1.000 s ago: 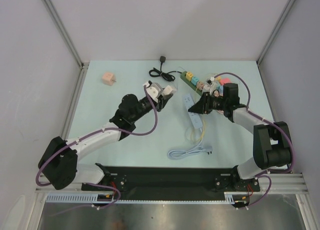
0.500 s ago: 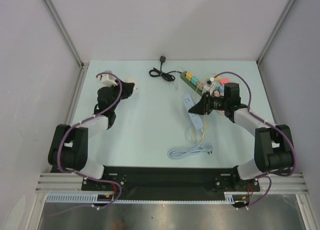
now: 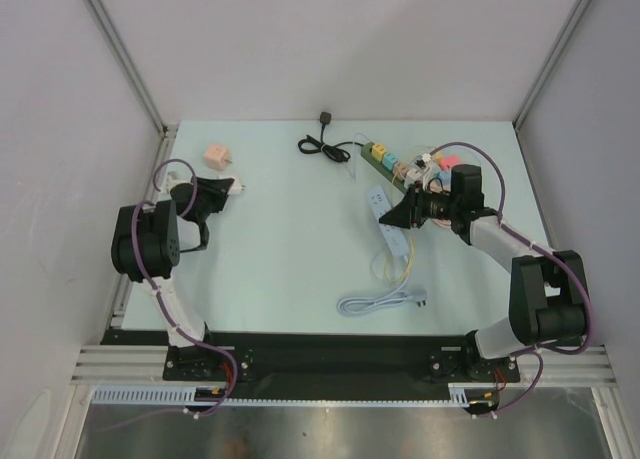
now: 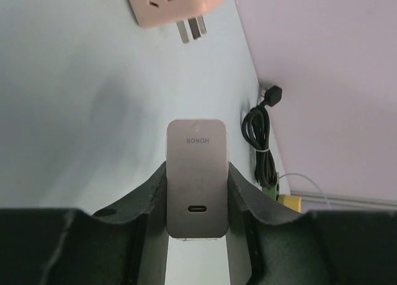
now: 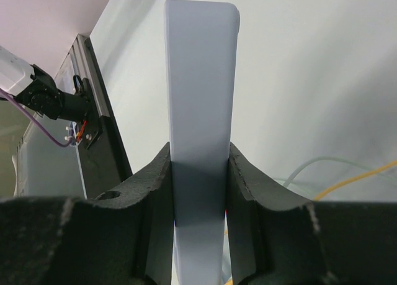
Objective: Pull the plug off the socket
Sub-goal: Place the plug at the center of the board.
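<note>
A small white charger [image 4: 196, 173] is held tight by the left gripper [image 3: 224, 189], with one dark finger [image 4: 151, 195] pressed on each side of it. The word HONOR is printed on the charger, and a small slot can be seen near its lower end. Its pins are hidden in the left wrist view. The charger is out of the socket and is kept at the far left of the table [image 3: 290, 249], well apart from the white power strip [image 3: 377, 201]. It seems to be held just above the table, but this is hard to tell from the top view.

A pink plug block [image 3: 214, 156] is lying near the left gripper, toward the back of the table. Three of its metal pins are seen in the left wrist view.

The white power strip is gripped by the right gripper [image 3: 398, 218], which is closed on its two long sides. The strip is held up above the middle of the table, with one end sticking out past the fingers [image 5: 158, 192].

Behind it, a second strip with coloured sockets [image 3: 383, 156] is seen, and a black cord [image 3: 322, 146] is curled up just beside that. A white cord [image 3: 380, 301] is looped near the front of the table. A thin yellow wire [image 5: 366, 176] is lying by the white power strip.
</note>
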`<state>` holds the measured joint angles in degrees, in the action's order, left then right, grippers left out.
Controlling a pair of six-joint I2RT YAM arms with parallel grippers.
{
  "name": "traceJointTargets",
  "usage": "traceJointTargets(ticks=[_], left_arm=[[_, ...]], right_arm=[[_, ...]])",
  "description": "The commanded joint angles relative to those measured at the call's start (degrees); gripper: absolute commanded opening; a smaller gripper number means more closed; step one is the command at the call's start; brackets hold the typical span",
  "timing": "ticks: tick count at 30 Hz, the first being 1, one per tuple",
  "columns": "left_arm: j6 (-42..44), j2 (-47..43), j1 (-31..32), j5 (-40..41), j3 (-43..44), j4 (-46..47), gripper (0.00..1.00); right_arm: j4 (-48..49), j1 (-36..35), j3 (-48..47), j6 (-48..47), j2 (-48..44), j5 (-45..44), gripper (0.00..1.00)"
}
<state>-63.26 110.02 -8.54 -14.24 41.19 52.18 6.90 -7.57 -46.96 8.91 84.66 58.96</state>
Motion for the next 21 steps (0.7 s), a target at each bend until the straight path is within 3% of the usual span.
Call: traceJointTargets(ticks=[1,9,21], left_arm=[[-5.73,1.42,-1.66,-0.53,4.68,3.29,0.0],[-2.75,3.45,-3.86,4.57,11.63,-10.77,0.02],[-0.11,6.26,-4.82,5.19,19.54,-18.87,0.17]], right_arm=[[0.49,0.46,-2.52,-0.73,-2.49,0.89,0.0],[0.31,1.07,-2.79,-1.0,-2.49,1.07,0.0],[0.05,1.86,-3.05,-0.82,-2.31,1.6,0.0]])
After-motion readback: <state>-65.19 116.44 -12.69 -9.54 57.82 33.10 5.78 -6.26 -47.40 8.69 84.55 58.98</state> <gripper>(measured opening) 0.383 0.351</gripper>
